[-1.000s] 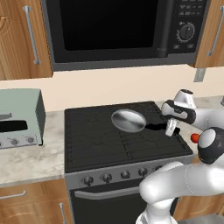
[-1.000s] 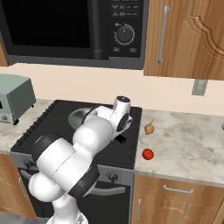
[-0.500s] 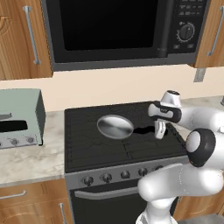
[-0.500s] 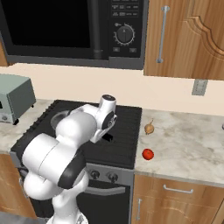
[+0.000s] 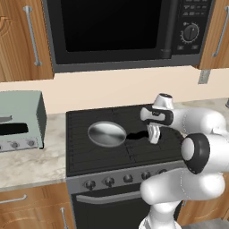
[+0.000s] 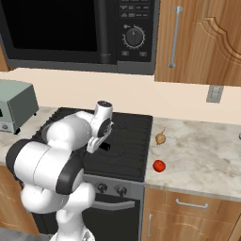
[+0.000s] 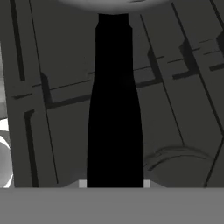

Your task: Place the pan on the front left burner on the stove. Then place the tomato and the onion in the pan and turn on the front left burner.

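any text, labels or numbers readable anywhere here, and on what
No text can be read in these pictures.
Microwave control panel: rows of small pale marks above the dial, too small and blurred to read.
Stove knobs: no readable markings.
Toaster oven: no label that can be made out.
Pan, held at its handle by the tool: no marking.

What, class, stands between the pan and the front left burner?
Nothing visible. The gripper is shut on the pan's handle, the pan is over the stove's left side, and the front left burner is bare.
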You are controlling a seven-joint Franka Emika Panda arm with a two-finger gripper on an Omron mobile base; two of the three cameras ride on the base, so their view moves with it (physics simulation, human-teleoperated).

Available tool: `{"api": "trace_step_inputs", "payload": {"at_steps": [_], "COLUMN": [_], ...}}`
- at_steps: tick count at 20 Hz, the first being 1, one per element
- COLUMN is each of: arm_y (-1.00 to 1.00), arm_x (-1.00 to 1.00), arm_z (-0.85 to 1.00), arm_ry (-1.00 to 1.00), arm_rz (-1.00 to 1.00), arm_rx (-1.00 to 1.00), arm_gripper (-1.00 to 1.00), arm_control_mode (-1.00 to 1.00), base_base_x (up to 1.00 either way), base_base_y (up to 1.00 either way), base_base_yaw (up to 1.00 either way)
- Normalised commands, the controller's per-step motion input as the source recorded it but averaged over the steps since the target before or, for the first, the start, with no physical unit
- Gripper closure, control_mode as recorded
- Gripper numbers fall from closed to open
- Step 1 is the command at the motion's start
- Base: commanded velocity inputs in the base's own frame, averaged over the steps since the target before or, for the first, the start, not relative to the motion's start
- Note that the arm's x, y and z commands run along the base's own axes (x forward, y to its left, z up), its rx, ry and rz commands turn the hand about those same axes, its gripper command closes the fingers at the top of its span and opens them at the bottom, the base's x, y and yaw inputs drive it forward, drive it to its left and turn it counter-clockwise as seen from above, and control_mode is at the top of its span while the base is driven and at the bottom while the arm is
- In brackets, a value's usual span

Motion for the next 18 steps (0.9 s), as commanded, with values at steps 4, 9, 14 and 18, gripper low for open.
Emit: {"api": "trace_step_inputs", "payload": {"at_steps": [4, 9, 14, 18], "arm_y": [0.39, 0.28, 0.10, 0.00], "arm_x": [0.09, 0.20, 0.27, 0.27], "arm_z": [0.00, -0.02, -0.13, -0.18], "arm_ry": [0.00, 0.00, 0.00, 0.00], "arm_rz": [0.06, 0.01, 0.00, 0.00], "arm_rx": [0.00, -0.01, -0.02, -0.02], "arm_gripper": [1.00, 1.00, 1.00, 1.00], "arm_control_mode": [-1.00, -1.00, -1.00, -1.00], "base_base_x": [0.00, 0.00, 0.00, 0.00], "base_base_y": [0.00, 0.00, 0.00, 0.00], "base_base_yaw": [0.00, 0.00, 0.00, 0.00]}}
